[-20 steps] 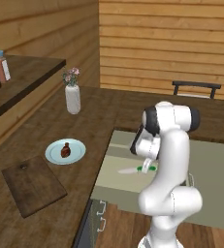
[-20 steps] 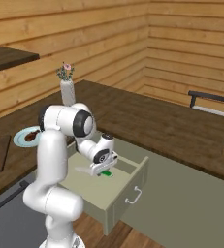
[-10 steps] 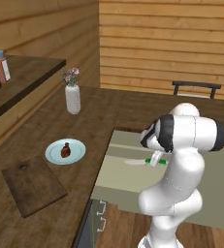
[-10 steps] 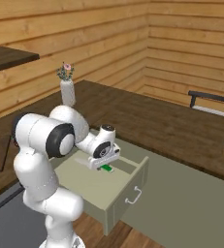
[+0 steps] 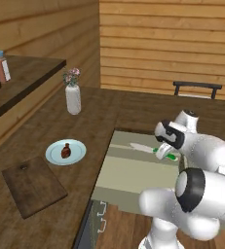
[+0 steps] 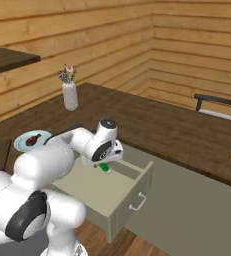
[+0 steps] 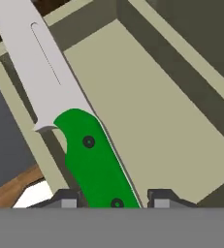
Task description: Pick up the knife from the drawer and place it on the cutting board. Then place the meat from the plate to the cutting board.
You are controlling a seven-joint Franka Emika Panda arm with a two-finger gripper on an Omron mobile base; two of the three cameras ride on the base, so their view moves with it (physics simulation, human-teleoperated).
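Evidently in the knife-fetching step, the gripper (image 7: 112, 197) holds the knife (image 7: 79, 131) by its handle, raised above the open drawer (image 5: 133, 177), so next comes carrying it toward the cutting board (image 5: 33, 185) at eight o'clock.

Two raised rear views, one close view from the hand.

Left and right base cameras look forward and down from behind the arm, sharing the open pale grey-green drawer (image 5: 133, 175) (image 6: 94, 192) and dark wooden tabletop (image 5: 123, 109) (image 6: 152, 125); the hand camera sits very near the green-handled, silver-bladed knife (image 7: 79, 131).
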